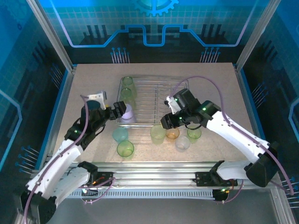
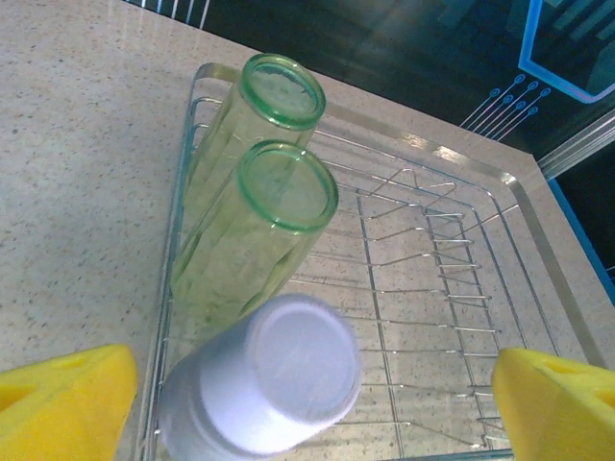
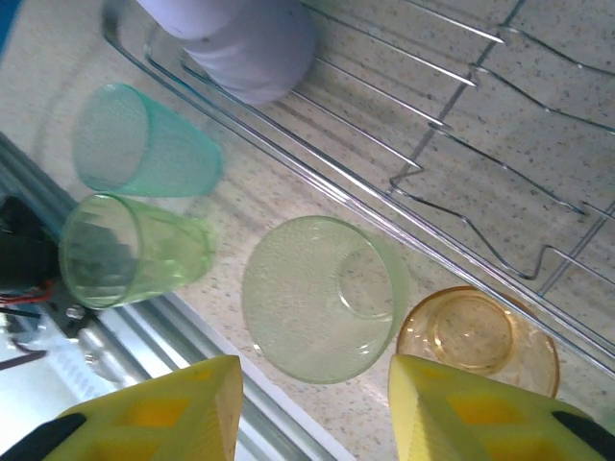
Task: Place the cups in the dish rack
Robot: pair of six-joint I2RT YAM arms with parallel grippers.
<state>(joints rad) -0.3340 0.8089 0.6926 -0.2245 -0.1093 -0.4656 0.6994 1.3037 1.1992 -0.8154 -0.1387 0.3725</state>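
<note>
Beige speckled tabletop (image 1: 93,84) under dish rack (image 1: 154,99); blue glowing wall panels (image 1: 93,23) around.

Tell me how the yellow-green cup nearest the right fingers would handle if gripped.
The yellow-green cup looks thin and translucent, so probably light and flexible. Standing upright on its narrower base, it could tip from a nudge, against the amber cup beside it.
</note>
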